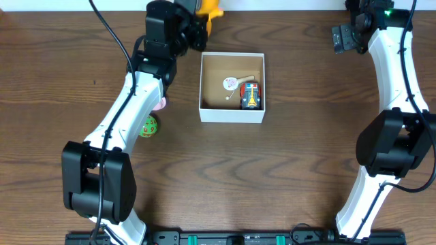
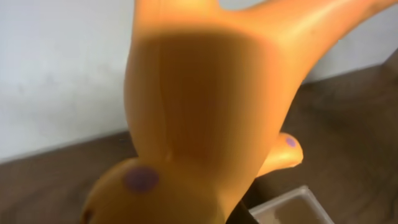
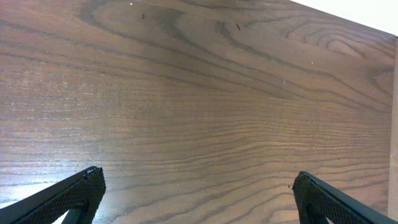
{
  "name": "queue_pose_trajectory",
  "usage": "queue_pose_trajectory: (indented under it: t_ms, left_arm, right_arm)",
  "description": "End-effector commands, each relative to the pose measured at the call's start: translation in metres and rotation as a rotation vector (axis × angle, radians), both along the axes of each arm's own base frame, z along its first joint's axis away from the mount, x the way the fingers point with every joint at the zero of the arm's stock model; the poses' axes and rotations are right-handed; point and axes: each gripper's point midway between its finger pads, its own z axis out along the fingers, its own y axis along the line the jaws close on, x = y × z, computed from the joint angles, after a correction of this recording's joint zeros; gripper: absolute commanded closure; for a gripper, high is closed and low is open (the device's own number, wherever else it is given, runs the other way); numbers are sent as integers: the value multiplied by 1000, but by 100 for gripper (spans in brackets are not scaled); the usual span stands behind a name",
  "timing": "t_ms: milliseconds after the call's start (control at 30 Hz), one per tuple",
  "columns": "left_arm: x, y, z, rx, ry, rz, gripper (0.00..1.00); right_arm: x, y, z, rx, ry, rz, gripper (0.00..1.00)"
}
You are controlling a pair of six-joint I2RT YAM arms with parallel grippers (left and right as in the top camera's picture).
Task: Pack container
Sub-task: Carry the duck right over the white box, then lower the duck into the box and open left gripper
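At the top of the overhead frame, just left of centre, the left gripper (image 1: 201,26) was clenched on an orange toy (image 1: 212,9), which filled its wrist view. The container (image 1: 231,114) sat mid-frame, just below it, with a red toy car (image 1: 251,96) in its right half. The right gripper (image 1: 343,37), upper right, hung with fingers (image 3: 68,196) spread wide above the wooden table (image 3: 199,93), well apart from the container

The box (image 1: 231,114) sits mid-surface (image 1: 300,170), open-topped, with a red car (image 1: 251,96) inside and a pale disc on a stick (image 1: 231,84) beside it. The left hand (image 1: 199,24) is by the box's far-left corner, an orange toy (image 1: 212,9) at its tip. A green ball (image 1: 148,126) lies beside that arm, and something pink (image 1: 161,103) is half hidden under it.
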Motion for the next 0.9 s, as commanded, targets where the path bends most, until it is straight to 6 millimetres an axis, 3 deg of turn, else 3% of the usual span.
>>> queue_pose_trajectory:
  t_ms: [0,167,467,667,867]
  left_arm:
    - [-1,-3,-6,6,29,-17,94]
    - [-5,-10,-18,25,50,-71,94]
    - [-40,-26,-62,99,224,-195,94]
    - [-64,-55,-68,305,81,-466,94]
    - [-67,-56,-72,407,11,-549,94]
  right_arm:
    - [-2,-1,9,2,-20,-16,1]
    - [-2,-1,9,2,-20,-16,1]
    - [-2,-1,9,2,-20,-16,1]
    - [-2,-1,9,2,-20,-16,1]
    - [-2,-1,9,2,-20,-16,1]
